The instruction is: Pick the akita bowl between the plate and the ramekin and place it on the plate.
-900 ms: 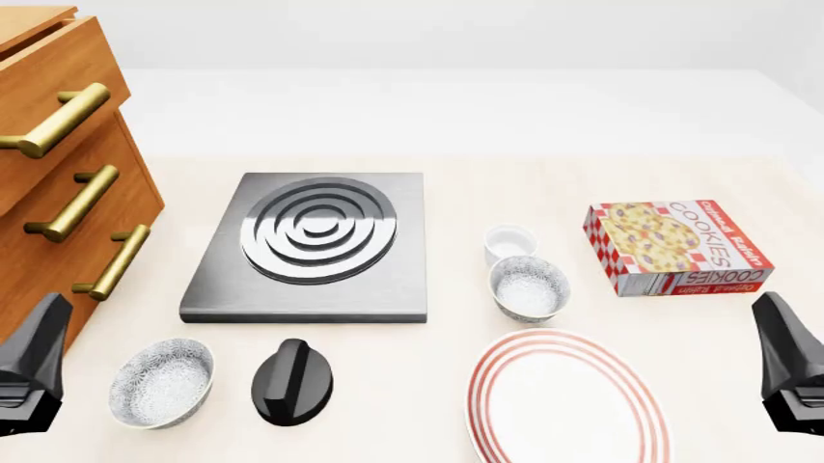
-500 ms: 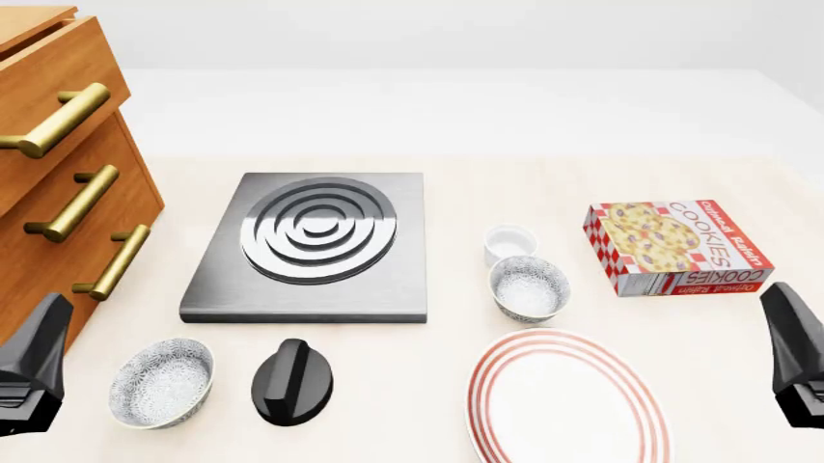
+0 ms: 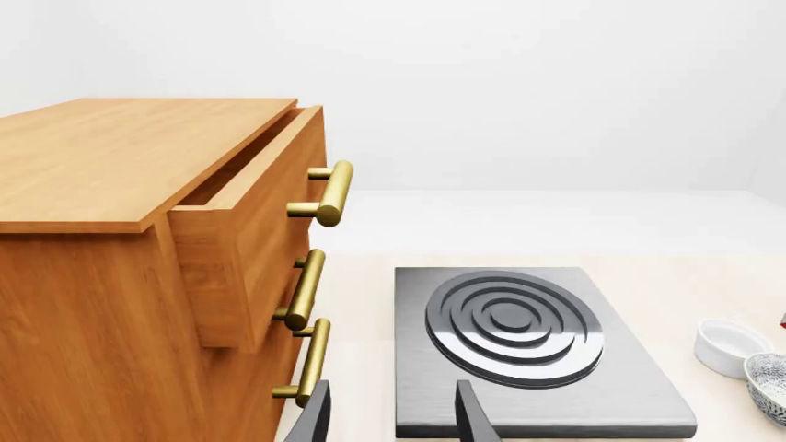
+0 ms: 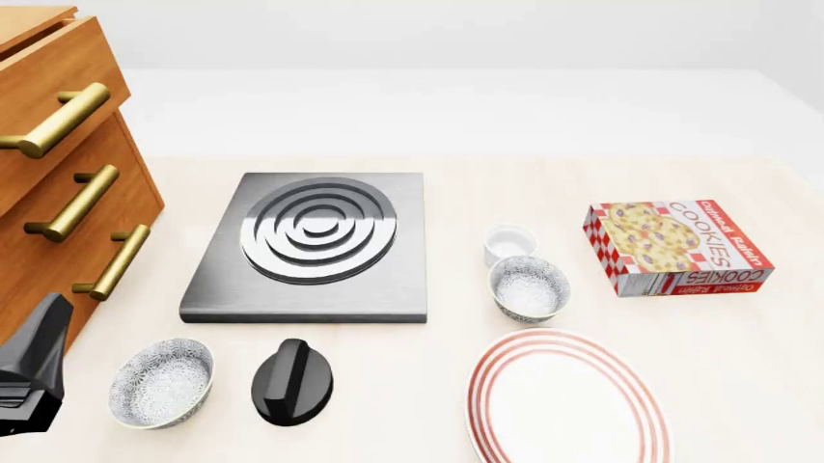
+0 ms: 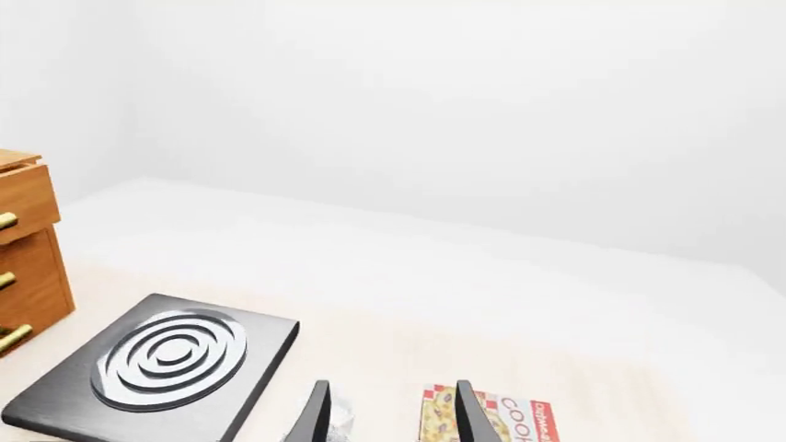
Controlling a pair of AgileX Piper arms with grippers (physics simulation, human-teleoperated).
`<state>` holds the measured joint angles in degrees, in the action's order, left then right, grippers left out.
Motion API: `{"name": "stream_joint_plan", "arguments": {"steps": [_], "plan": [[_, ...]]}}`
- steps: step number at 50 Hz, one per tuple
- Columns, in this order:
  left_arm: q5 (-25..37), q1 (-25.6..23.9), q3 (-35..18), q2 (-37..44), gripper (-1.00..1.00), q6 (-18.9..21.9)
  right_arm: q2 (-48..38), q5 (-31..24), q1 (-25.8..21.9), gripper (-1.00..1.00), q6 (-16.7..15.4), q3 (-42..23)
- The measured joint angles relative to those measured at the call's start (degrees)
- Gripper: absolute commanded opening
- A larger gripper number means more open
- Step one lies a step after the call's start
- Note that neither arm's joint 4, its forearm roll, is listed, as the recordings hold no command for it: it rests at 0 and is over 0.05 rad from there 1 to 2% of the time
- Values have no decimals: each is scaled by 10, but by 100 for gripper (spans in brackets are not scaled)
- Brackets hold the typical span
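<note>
The akita bowl (image 4: 530, 287), speckled with a dark rim, sits upright between the small white ramekin (image 4: 510, 241) behind it and the red-ringed plate (image 4: 566, 400) in front of it. In the left wrist view the ramekin (image 3: 730, 345) and a sliver of the akita bowl (image 3: 771, 385) show at the picture's edge. My left gripper (image 4: 37, 367) hovers at the table's near left, far from the bowl; its fingers (image 3: 473, 416) stand apart with nothing between them. My right gripper (image 5: 390, 416) is open and empty too, and it is outside the front view.
A look-alike speckled bowl (image 4: 161, 383) and a black knob (image 4: 292, 381) lie at the near left. The grey stove plate (image 4: 315, 246) sits mid-table, a cookie box (image 4: 678, 247) at the right, and a wooden drawer cabinet (image 4: 65, 193) with brass handles along the left edge.
</note>
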<state>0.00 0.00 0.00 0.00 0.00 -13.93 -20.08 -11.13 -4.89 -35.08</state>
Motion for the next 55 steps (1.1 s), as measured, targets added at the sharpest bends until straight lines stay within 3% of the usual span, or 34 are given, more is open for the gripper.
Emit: {"name": "stream_joint_plan", "arguments": {"steps": [13, 22, 37, 46, 55], "plan": [[0, 0, 0, 0, 100, 0, -154, -100, -58, 100, 9, -194], [0, 0, 0, 0, 100, 0, -258, -165, -73, 100, 17, -303], [0, 0, 0, 0, 100, 0, -413, -280, -82, 100, 63, -498], [0, 0, 0, 0, 100, 0, -496, -332, -84, 100, 84, -577], [0, 0, 0, 0, 100, 0, -559, -362, -83, 100, 110, -608]]}}
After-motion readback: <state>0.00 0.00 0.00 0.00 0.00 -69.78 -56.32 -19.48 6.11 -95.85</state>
